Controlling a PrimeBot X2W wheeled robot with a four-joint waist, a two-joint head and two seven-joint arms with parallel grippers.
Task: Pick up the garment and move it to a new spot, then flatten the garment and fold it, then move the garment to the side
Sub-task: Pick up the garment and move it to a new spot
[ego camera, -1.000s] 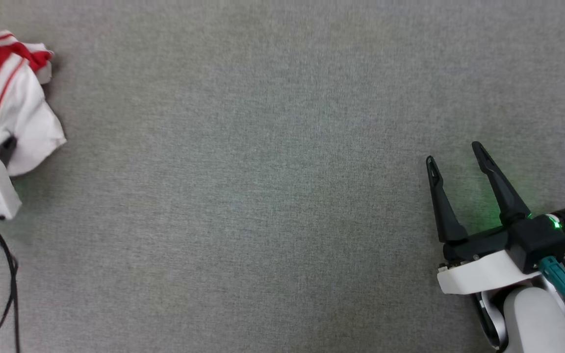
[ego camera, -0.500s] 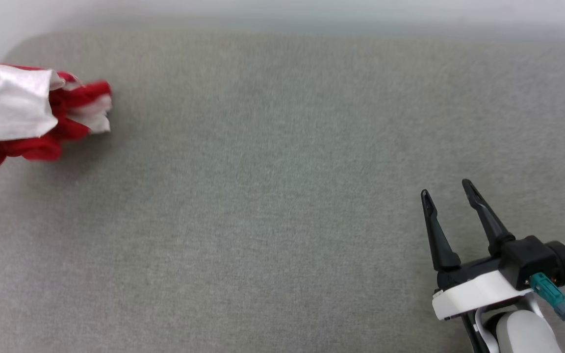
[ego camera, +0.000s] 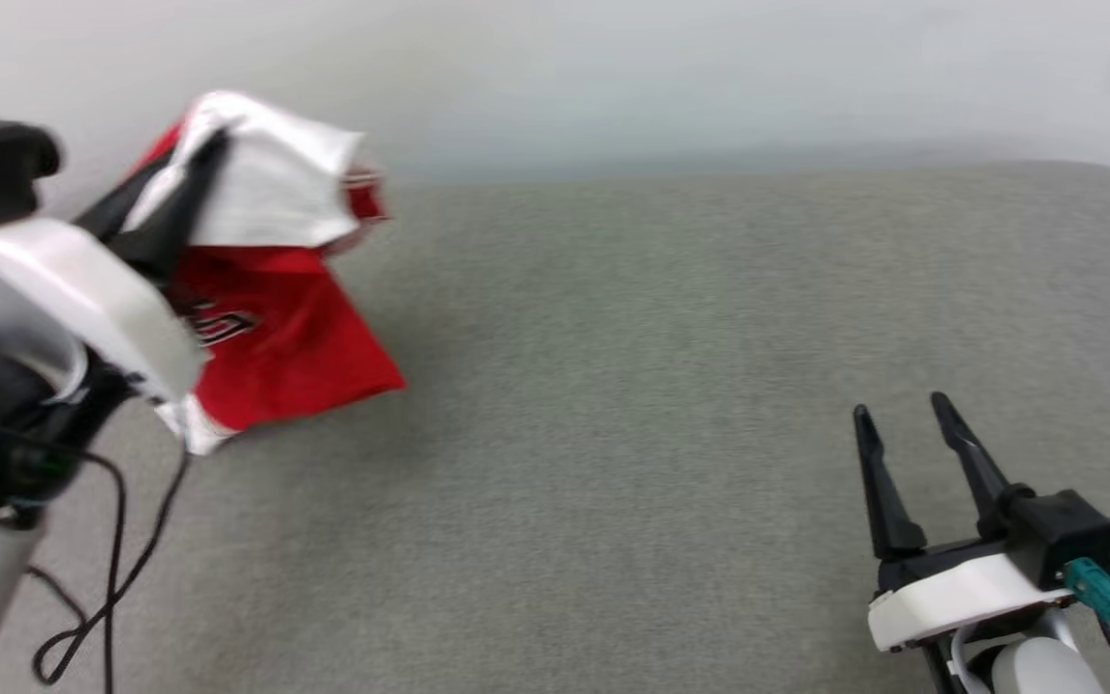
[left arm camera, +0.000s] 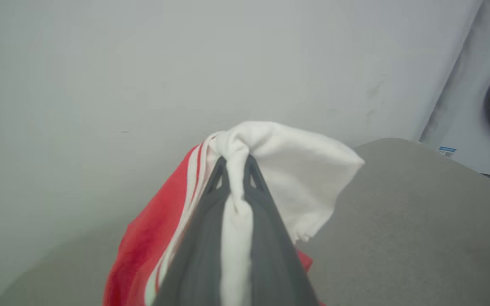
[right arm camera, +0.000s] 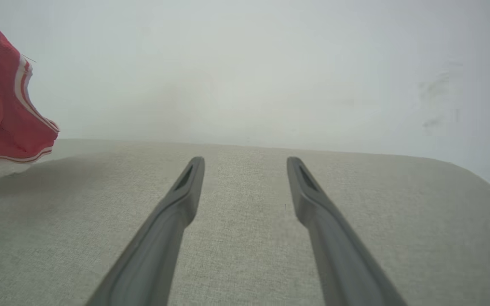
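Though low before, garment [ego camera: 295, 337] aloft now

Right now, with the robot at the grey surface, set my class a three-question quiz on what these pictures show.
1. True or false: the left gripper is shut on the garment.
2. Which part of the garment does it pinch? A: red body. B: white cloth. C: black lettering.
3. In one word, how do the jaws of the right gripper stand?
Key: 1 true; 2 B; 3 open, with nothing between them.
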